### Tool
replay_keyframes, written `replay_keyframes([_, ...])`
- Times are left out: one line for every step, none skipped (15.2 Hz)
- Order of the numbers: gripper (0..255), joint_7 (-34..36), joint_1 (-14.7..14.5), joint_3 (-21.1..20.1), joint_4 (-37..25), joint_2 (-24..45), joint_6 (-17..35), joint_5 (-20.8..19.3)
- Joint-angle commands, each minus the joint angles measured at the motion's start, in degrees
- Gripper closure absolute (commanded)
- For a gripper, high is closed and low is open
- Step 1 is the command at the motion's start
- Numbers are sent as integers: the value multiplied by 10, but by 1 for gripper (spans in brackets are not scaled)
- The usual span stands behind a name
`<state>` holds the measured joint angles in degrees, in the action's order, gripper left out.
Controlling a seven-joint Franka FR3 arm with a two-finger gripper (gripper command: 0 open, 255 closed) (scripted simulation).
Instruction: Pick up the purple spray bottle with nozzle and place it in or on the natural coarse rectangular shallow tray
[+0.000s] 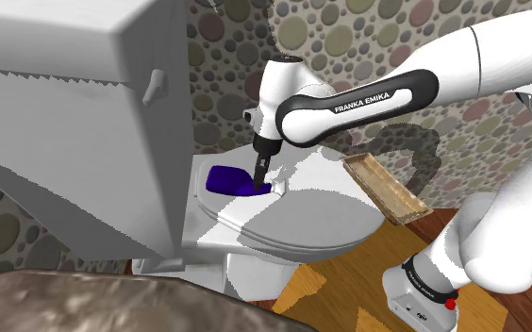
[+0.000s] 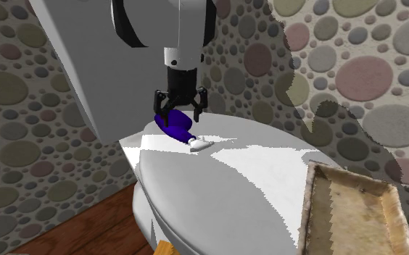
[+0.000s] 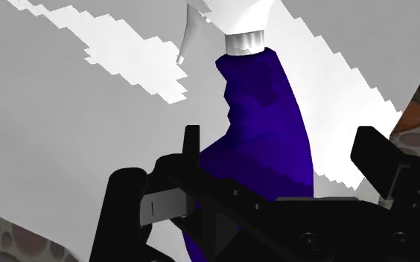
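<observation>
The purple spray bottle [image 1: 224,179] [image 2: 171,123] [image 3: 264,126] lies on its side on the white toilet lid [image 1: 302,212] [image 2: 232,177], its white nozzle [image 2: 199,143] [image 3: 234,22] pointing away from the tank. My gripper [image 1: 262,177] [image 2: 179,112] [image 3: 281,145] points down over the bottle's body, open, one finger on each side of it. In the wrist view a gap shows between one finger [image 3: 372,156] and the bottle. The coarse tan rectangular tray [image 1: 373,193] [image 2: 313,206] rests at the lid's far side, away from the bottle.
The large white toilet tank [image 1: 66,141] rises close beside the bottle and gripper. A pebble-patterned wall [image 2: 370,72] stands behind. Wooden floor [image 1: 349,273] lies below the toilet. The arm's stand base [image 1: 424,292] is at the shoulder view's lower right.
</observation>
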<state>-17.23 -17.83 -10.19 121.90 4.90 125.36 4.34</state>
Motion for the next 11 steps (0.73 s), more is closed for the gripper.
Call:
replay_keyframes([0,-2,-3,-3,1,14,14,-2])
replay_keyframes([0,-1,-3,-3,4,18,22,-3])
replay_keyframes([0,-1,-4,-3,7,22,29,-4])
replay_keyframes([0,-1,-4,-3,10,27,36,-4])
replay_keyframes([0,0,-5,-3,13,31,44,-5])
replay_keyframes([0,0,-5,-3,16,35,51,-5])
replay_keyframes([0,1,-6,-3,18,38,55,-6])
replay_keyframes([0,1,-6,-3,18,38,55,-6])
replay_keyframes([0,1,-6,-3,18,38,55,-6])
replay_keyframes([0,1,-6,-3,18,38,55,-6])
replay_keyframes([0,1,-6,-3,18,38,55,-6])
